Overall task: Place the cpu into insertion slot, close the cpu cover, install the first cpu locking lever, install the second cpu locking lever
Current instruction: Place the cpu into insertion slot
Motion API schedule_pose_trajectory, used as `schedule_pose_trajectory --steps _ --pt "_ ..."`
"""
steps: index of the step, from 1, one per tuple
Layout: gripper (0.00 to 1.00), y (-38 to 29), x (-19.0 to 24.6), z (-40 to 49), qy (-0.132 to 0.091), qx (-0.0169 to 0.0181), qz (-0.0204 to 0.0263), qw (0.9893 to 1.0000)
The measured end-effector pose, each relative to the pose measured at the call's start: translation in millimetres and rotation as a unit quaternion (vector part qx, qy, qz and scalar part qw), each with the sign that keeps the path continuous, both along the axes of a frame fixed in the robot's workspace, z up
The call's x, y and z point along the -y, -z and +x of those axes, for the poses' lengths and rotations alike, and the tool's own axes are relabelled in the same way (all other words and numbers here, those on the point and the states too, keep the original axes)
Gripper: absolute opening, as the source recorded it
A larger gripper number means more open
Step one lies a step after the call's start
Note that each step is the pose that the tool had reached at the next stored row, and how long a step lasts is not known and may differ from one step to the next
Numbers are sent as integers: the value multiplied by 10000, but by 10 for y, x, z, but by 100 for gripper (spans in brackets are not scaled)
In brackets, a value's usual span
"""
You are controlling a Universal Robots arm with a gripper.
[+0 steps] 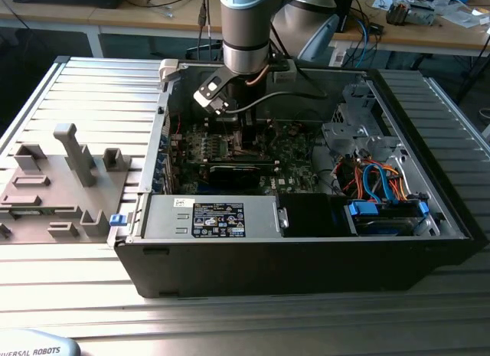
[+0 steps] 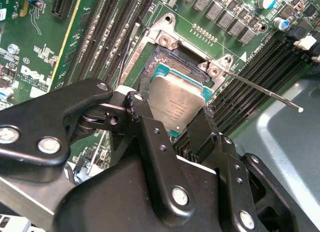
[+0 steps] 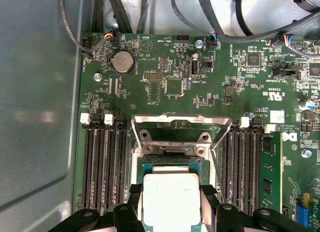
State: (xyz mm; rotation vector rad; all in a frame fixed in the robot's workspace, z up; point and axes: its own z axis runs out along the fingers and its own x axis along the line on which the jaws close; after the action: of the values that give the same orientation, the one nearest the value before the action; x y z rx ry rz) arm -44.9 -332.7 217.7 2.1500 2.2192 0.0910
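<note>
I have the gripper [image 2: 170, 123] closed on the chip [image 2: 179, 100], one black finger [image 2: 145, 127] on each of two opposite edges. That leaves the silver top and the other two edges bare, so I can line them up against the socket [image 2: 167, 56]. The chip hangs right over the socket, covering most of the dark recess, its face well above the green board [image 3: 240, 82]. It is not seated yet. The cover [image 3: 180, 126] stands tipped up on the far side of the socket from the gripper. I judge that is why the approach comes from this side: the frame leaves the recess open and is clear of the fingers. A thin lever [image 2: 260, 90] sticks out away from the socket on one side and another lever [image 2: 131, 45] lies along the opposite side, both unlatched, so nothing crosses the opening. In the exterior view the arm [image 1: 245, 34] reaches straight down into the open computer case [image 1: 306, 256] above the socket and holds the chip flat.
</note>
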Motion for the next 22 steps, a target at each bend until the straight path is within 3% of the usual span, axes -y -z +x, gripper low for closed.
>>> schedule_pose_trajectory --steps 22 --pt "54 27 -30 -8 0 0 0 10000"
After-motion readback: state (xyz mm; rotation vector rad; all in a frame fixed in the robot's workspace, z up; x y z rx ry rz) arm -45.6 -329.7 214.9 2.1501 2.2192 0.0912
